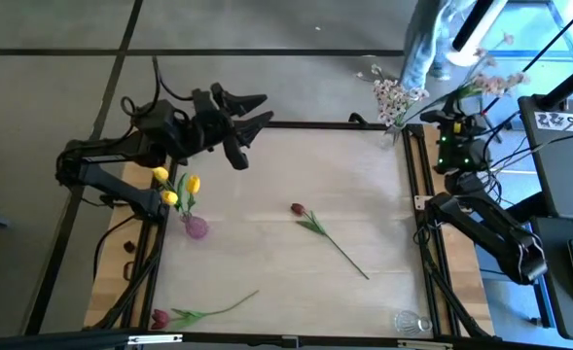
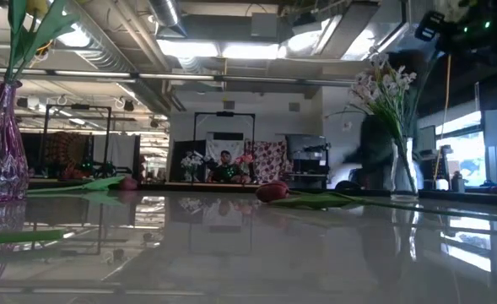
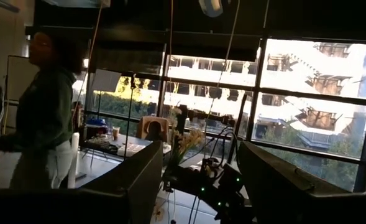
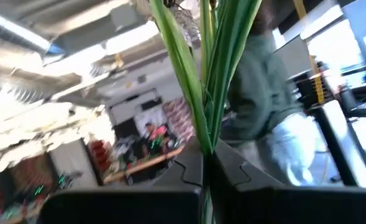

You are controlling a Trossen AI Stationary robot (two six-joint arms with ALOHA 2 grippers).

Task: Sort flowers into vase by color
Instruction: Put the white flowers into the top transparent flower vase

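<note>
My right gripper (image 1: pixel 458 109) is raised beyond the table's far right corner and shut on a spray of white-pink blossoms (image 1: pixel 492 78). Beside it a clear vase (image 2: pixel 402 169) holds more white-pink blossoms (image 1: pixel 393 95). My left gripper (image 1: pixel 245 119) hangs open and empty over the far left of the table. Yellow tulips (image 1: pixel 175 185) stand in a purple vase (image 1: pixel 196 228) at the left edge. One dark red tulip (image 1: pixel 298 209) lies flat mid-table, and another (image 1: pixel 160 317) lies at the near left corner. My right gripper pinches the spray's bunched green stems (image 4: pixel 205 134) between its two shut fingers (image 4: pixel 189 168). The fingers lie across the stems. The spray is lifted clear of the table, and its blossoms stick out beyond the fingers, past the table's far right corner.
An empty clear vase (image 1: pixel 411 322) stands at the near right corner. A person (image 1: pixel 427 39) stands just beyond the far right edge, close to my right arm. Monitors and cables crowd the right side. Bare tabletop (image 1: pixel 267 253) surrounds the red tulip in the middle.
</note>
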